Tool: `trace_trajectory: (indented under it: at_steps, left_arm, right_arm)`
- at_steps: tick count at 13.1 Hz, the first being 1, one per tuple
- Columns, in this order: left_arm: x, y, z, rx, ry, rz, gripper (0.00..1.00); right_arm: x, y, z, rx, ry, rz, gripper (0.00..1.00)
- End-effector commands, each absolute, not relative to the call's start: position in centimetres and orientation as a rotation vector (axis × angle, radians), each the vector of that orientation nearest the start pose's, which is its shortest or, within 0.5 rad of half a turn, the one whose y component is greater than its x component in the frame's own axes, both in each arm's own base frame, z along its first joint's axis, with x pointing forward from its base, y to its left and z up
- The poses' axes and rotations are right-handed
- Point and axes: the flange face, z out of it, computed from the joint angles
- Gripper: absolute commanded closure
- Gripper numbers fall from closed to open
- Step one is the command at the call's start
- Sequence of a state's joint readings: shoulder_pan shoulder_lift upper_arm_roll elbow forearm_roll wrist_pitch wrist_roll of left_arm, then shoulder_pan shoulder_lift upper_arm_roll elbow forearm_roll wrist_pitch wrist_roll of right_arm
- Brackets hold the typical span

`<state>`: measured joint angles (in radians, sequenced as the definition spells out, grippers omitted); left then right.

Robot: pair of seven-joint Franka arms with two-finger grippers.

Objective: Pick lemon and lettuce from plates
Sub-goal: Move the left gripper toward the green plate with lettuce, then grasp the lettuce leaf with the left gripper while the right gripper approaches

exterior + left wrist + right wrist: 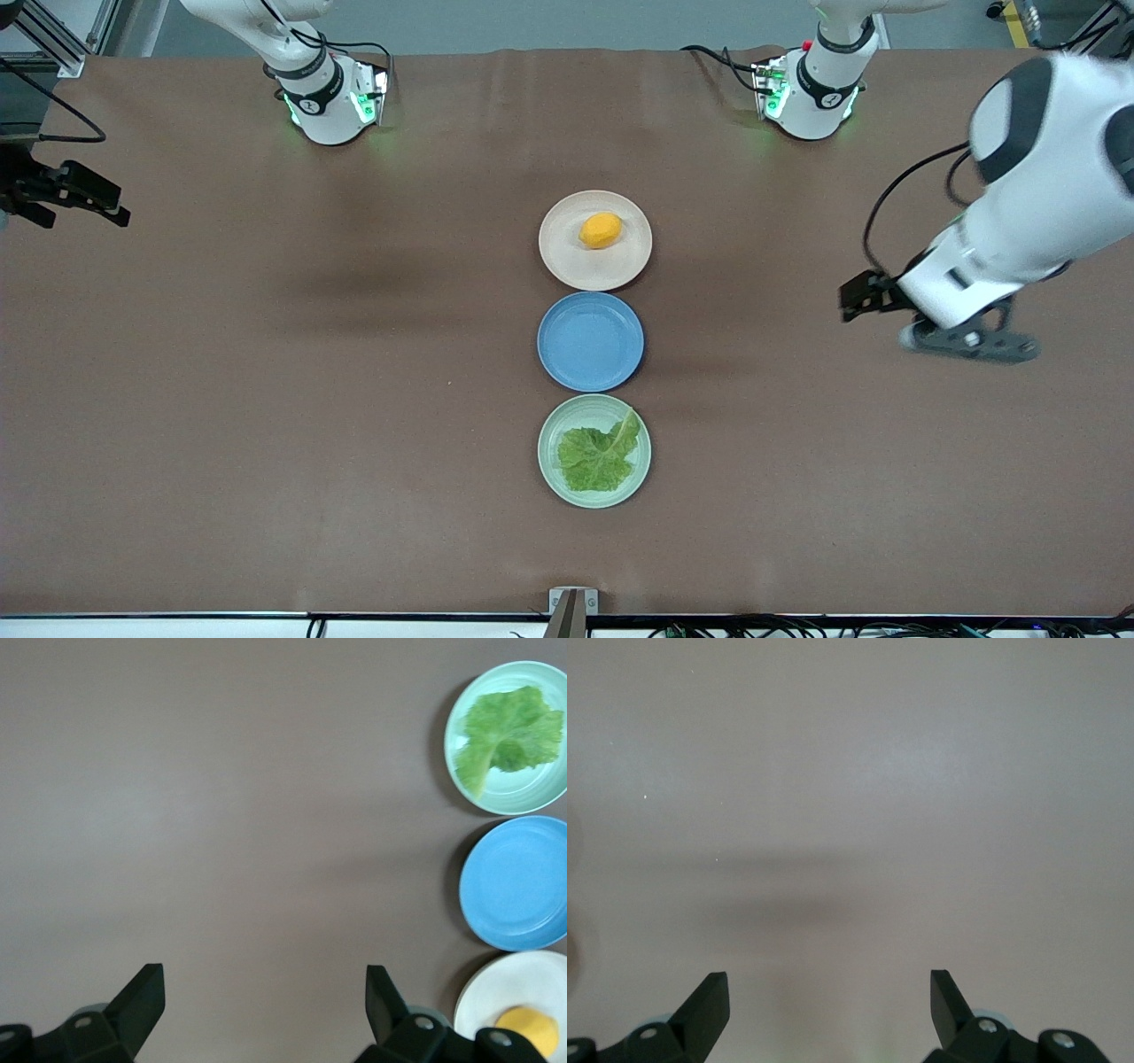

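On the brown table three plates line up, the lettuce on the pale green plate nearest the front camera, the blue plate between, the lemon on the beige-pink plate, while the left gripper and right gripper hover spread wide over bare table at their own ends

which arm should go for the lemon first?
Probably left. The left gripper, fingers open, hangs over bare table toward the left arm's end, and its wrist view already shows the lemon on the beige plate. The right gripper sits at the table's right-arm edge, seeing only cloth.
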<state>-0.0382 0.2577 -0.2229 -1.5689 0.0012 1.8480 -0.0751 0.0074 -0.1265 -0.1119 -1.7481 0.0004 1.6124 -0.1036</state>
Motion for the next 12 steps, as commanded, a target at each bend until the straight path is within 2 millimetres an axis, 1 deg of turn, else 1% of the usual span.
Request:
trace_trajectory:
  at_steps: [1,2,3,4,5,6,7,8,9,10,11,12]
  left_arm:
    - [64.7,-22.8,44.0,-3.219,0.409,-0.055,0.00]
    - [65.7,-24.7,42.0,-3.214,0.446,-0.100,0.00]
    - [66.5,-26.4,39.7,-3.209,0.467,-0.139,0.00]
    - [67.0,-28.7,38.1,-3.221,0.477,-0.201,0.00]
    - [67.2,-30.9,36.4,-3.233,0.485,-0.256,0.00]
    - [67.1,-33.1,34.5,-3.246,0.501,-0.321,0.00]
    - [67.3,-34.8,32.3,-3.260,0.521,-0.411,0.00]
    - [66.9,-36.9,29.9,-3.260,0.561,-0.495,0.04]
    - [66.3,-38.9,27.8,-3.208,0.632,-0.595,0.07]
    - [65.8,-39.9,26.0,-3.141,0.687,-0.637,0.11]
    - [65.4,-40.4,24.3,-3.089,0.714,-0.632,0.17]
    - [65.3,-40.8,23.1,-3.070,0.724,-0.632,0.22]
  right_arm:
    - [54.2,-6.6,57.8,-3.142,0.003,0.102,0.00]
    - [55.3,-6.7,56.0,-3.141,0.005,0.150,0.00]
    - [56.4,-6.8,54.6,-3.142,0.003,0.185,0.00]
    - [57.9,-6.8,52.7,-3.159,-0.006,0.211,0.00]
    - [59.2,-6.9,51.8,-3.192,-0.018,0.217,0.00]
    - [59.5,-6.2,51.6,-3.200,-0.018,0.217,0.00]
    - [59.6,-5.0,51.2,-3.186,0.047,0.225,0.00]
    - [59.7,-3.5,50.9,-3.142,0.246,0.221,0.00]
    - [59.6,-1.5,49.9,-3.084,0.432,0.242,0.00]
    - [59.3,0.8,48.7,-3.050,0.525,0.268,0.00]
    - [58.8,3.6,47.5,-3.031,0.630,0.273,0.00]
    - [58.3,6.3,46.5,-3.018,0.716,0.256,0.00]
